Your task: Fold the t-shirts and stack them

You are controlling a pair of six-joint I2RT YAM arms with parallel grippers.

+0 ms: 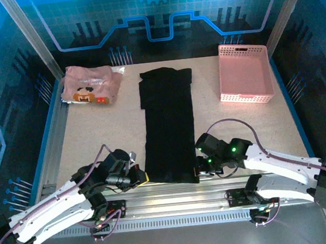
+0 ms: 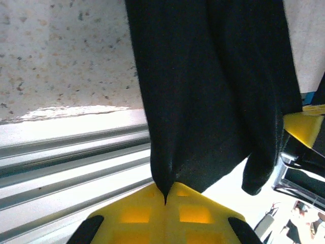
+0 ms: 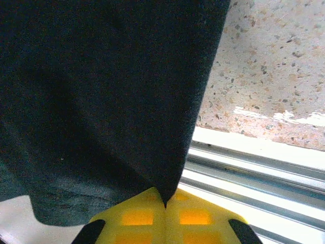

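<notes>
Plain black cloth t-shirt [image 1: 169, 121] looks light, limp, drapey; left pincer [image 2: 165, 202] and right pincer [image 3: 165, 204] each clamped on a near hem corner, sensible hold.

The overhead view was evenly bright and sharp, with a blue glow from the walls and a pale surface [image 1: 95, 134]. The black shirt [image 1: 169, 121] showed almost no fold detail. In the wrist views, glare whitened the rail [image 2: 66, 129], and the left end effector [image 2: 165, 202] and right end effector [image 3: 165, 203] looked soft, close to the lens.
</notes>
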